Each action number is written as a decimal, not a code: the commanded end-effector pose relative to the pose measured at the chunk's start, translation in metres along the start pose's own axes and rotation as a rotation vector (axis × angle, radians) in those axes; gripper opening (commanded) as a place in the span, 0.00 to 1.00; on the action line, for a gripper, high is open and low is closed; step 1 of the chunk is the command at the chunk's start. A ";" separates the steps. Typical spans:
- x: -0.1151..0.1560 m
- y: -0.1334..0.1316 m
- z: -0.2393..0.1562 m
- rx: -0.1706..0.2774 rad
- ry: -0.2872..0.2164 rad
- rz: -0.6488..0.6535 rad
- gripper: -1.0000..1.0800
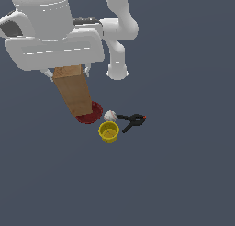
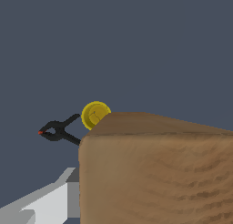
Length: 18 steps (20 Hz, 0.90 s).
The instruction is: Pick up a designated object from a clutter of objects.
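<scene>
The tan wooden block hangs tilted in the air, its top end clasped in the gripper beneath the arm's big white hand, its lower end dipping in front of the dark red bowl in the exterior view. On each side of the block's top a thin white finger shows, so the gripper is clenched on the block. In the wrist view the block fills the lower right of the frame, with 1 white finger pressed against its side. The bowl sits on the dark grey surface. Just beside it, toward the exterior view's right, lies the white baseball, and next along the black clamp with red tip. The yellow cup stands upright near the baseball.
</scene>
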<state>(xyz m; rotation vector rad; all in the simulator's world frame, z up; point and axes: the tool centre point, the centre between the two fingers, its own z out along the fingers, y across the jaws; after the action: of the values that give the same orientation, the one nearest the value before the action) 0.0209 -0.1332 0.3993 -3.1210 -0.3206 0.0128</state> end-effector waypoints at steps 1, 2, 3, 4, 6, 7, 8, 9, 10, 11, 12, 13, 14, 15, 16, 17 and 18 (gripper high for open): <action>-0.001 0.018 -0.022 -0.004 0.008 -0.001 0.00; -0.002 0.025 -0.027 -0.004 0.008 -0.001 0.00; -0.002 0.030 -0.033 -0.004 0.008 -0.001 0.00; -0.003 0.035 -0.038 -0.005 0.008 -0.001 0.00; -0.003 0.044 -0.046 -0.005 0.008 -0.001 0.00; -0.003 0.048 -0.050 -0.005 0.008 -0.001 0.00; -0.004 0.052 -0.053 -0.005 0.008 -0.001 0.00; -0.004 0.055 -0.056 -0.005 0.008 -0.001 0.00; -0.004 0.058 -0.058 -0.005 0.007 -0.001 0.00; -0.004 0.060 -0.061 -0.005 0.007 -0.001 0.00; -0.004 0.063 -0.063 -0.005 0.007 -0.001 0.00; -0.004 0.065 -0.065 -0.005 0.007 -0.001 0.00; -0.004 0.066 -0.066 -0.005 0.007 -0.001 0.00; -0.004 0.068 -0.067 -0.005 0.007 -0.001 0.00; -0.004 0.069 -0.068 -0.005 0.007 -0.001 0.00; -0.004 0.069 -0.069 -0.005 0.007 -0.001 0.00; -0.004 0.070 -0.070 -0.005 0.007 -0.001 0.00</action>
<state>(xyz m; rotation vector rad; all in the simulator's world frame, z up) 0.0315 -0.2015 0.4620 -3.1218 -0.3219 0.0147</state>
